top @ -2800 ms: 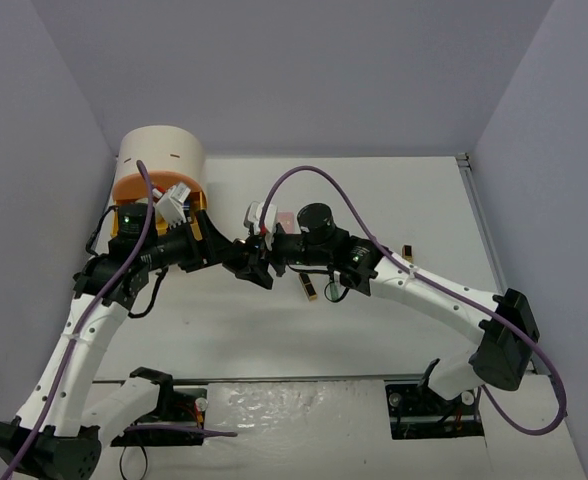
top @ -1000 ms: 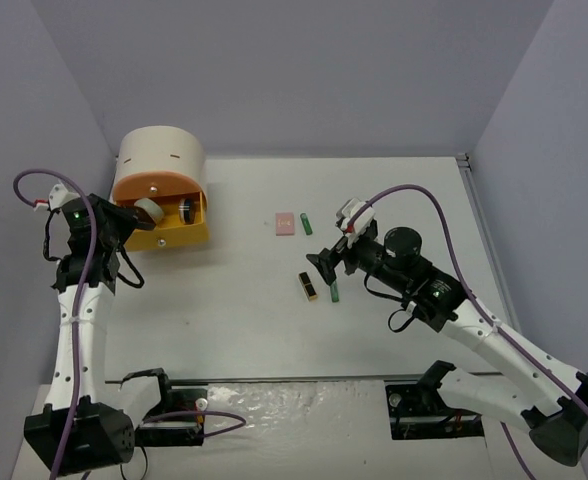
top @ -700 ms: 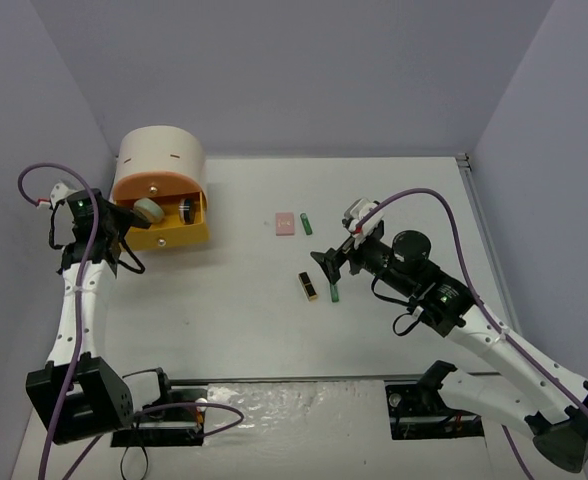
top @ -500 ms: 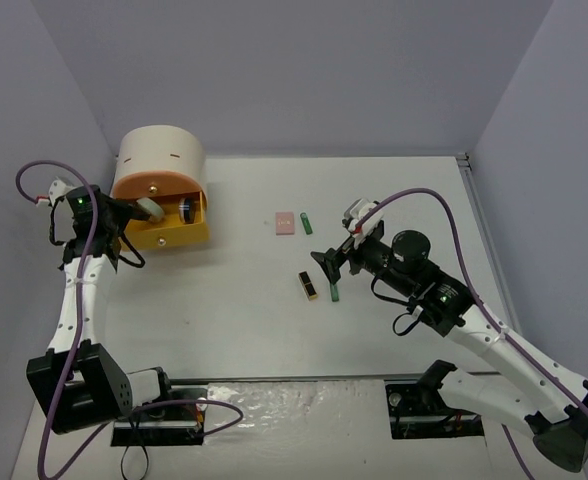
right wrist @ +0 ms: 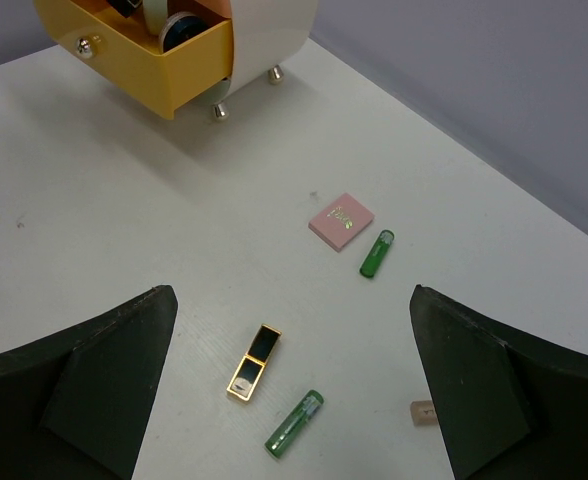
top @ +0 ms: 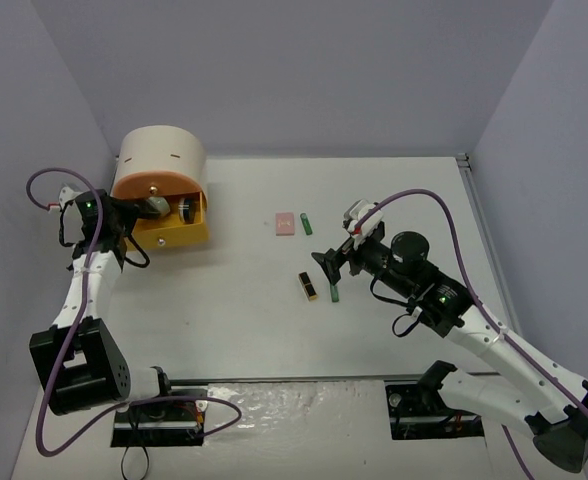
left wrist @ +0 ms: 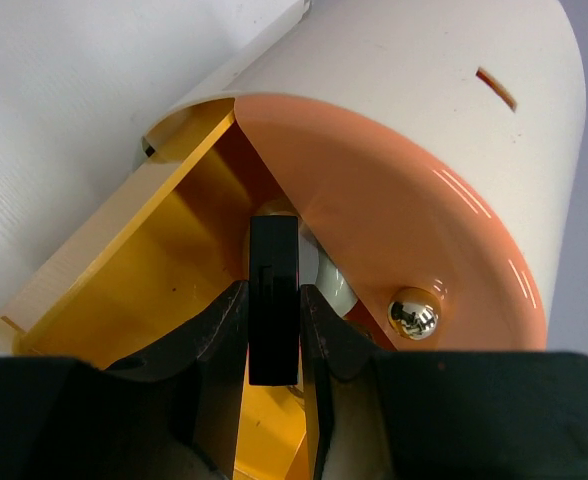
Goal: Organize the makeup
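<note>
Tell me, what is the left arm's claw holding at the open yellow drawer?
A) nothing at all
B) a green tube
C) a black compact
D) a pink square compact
C: the left wrist view shows the left gripper pinching a thin black compact edge-on, over the open yellow drawer.

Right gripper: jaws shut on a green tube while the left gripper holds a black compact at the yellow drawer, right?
No. The right wrist view shows the right gripper with jaws open and empty, both green tubes on the table. The left gripper holds the black compact at the yellow drawer.
</note>
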`<state>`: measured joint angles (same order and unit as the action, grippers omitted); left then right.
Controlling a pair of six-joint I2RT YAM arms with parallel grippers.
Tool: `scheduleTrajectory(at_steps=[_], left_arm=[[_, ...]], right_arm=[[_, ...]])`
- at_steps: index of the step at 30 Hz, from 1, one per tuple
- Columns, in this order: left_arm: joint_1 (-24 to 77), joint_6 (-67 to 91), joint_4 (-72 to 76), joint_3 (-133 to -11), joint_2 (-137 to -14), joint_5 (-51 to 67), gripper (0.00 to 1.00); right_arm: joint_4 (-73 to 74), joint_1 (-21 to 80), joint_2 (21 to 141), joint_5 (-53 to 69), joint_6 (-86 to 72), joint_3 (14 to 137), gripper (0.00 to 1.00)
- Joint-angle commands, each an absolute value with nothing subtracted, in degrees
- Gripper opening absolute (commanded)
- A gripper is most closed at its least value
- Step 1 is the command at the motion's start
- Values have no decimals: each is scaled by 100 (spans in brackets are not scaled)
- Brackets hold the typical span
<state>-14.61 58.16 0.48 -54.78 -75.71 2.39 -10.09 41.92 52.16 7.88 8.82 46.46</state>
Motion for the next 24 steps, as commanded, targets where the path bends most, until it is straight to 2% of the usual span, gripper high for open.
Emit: scheduleTrajectory(at_steps=[1,21,24], left_arm=[[-1477,6212,1122,-5442,-7453,517,0],[-1442,7202,1861,-5121,-7550,1244,0],[-1445,7096,1575,-5181,-7502,1225,0]], right_arm=[[-1573,4184,5264,685,853,4676,100],[-1608,4184,5317,675,853,4667,100],[-1608,4179,5326,668,853,4667,100]])
